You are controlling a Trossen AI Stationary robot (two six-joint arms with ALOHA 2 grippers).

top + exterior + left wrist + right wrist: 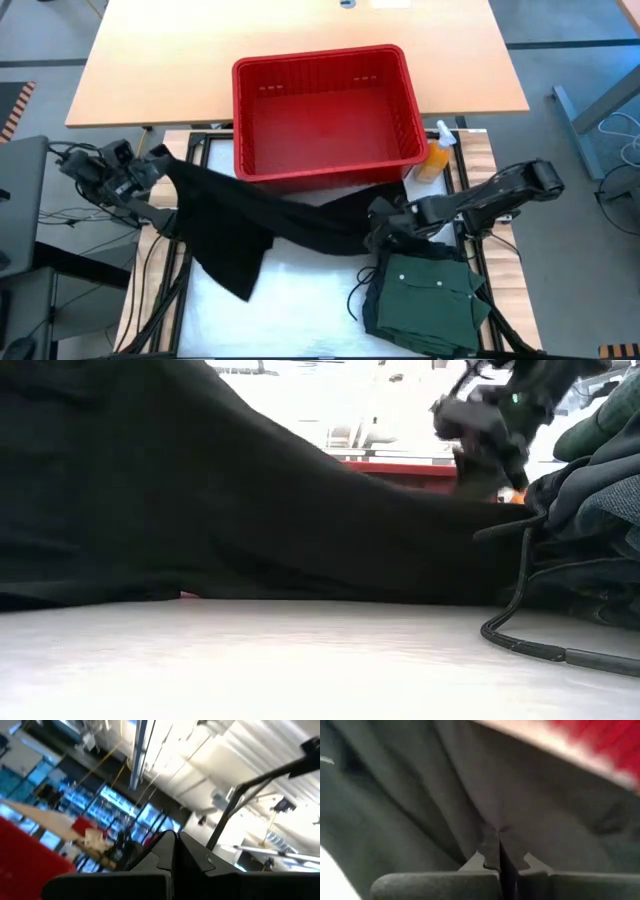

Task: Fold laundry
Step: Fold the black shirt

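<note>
The black garment [250, 215] is what we see stretched across the table [300, 300], running from the left gripper [160, 165] at the table's left edge over to the right gripper [385, 222] near the middle right; one loose end of it hangs down toward the near side of the white table top. The left gripper is raised at the left edge with its fingers [172, 855] pressed together; in the high view the cloth starts right at it, so we take it to be clamped on the garment's corner, though the left wrist view shows only the closed fingers against the ceiling. The right gripper is low over the cloth just in front of the red basket [325, 110]; in the right wrist view its fingers [492, 857] are pinched together on a small fold of the dark fabric [485, 795].

The green buttoned shirt [430, 295] lies folded at the table's near right corner, on top of other dark garments [385, 325] whose edges show beneath it; it is just beside the right gripper. The red basket stands at the table's far side, touching the black garment's far edge. An orange spray bottle [438, 155] stands just to the right of the basket. In the low view the black garment [200, 500] fills most of the frame, the folded pile [590, 510] sits at the right; a black drawstring [520, 630] trails on the table in front of the pile.
</note>
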